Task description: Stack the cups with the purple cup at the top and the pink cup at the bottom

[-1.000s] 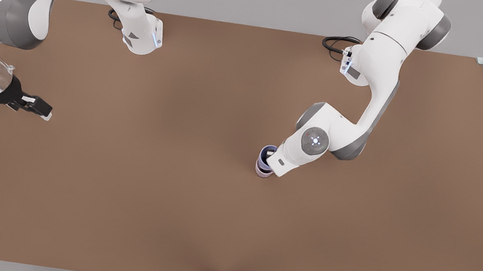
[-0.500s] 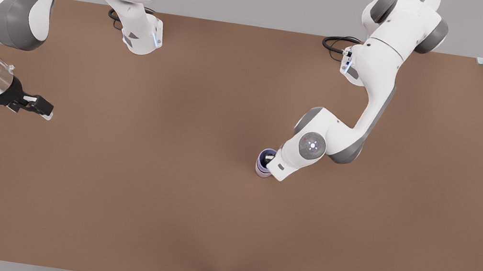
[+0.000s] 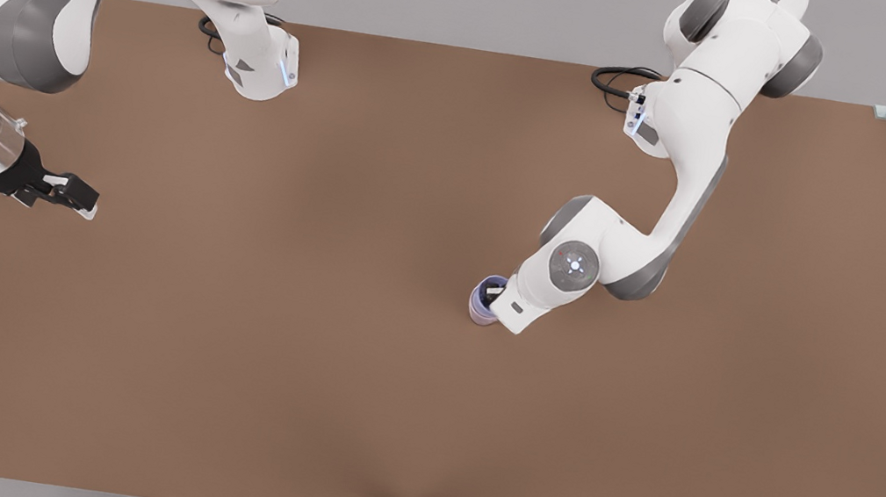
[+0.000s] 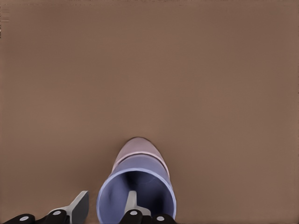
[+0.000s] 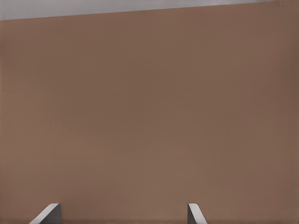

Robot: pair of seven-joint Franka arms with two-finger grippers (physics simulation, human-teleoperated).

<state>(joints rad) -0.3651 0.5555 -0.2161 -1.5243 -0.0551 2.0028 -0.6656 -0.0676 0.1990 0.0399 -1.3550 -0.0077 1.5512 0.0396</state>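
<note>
Purple cup (image 4: 136,189) lowered into pink cup (image 4: 138,149); left gripper (image 4: 106,206) open astride rim.

purple cup (image 4: 136,186): bluish lavender, darker blue-violet inside
pink cup (image 4: 138,148): pale dusty mauve-pink
table (image 3: 288,331): plain flat brown
arms (image 3: 704,85): glossy white with grey joint covers
left gripper (image 4: 106,207): black body, pale grey fingers
right gripper (image 3: 64,196): black, whitish fingertips

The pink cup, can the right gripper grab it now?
Probably not: the pink cup has the purple cup nested in it, with the left gripper straddling that rim. The right gripper waits far away, open.
</note>
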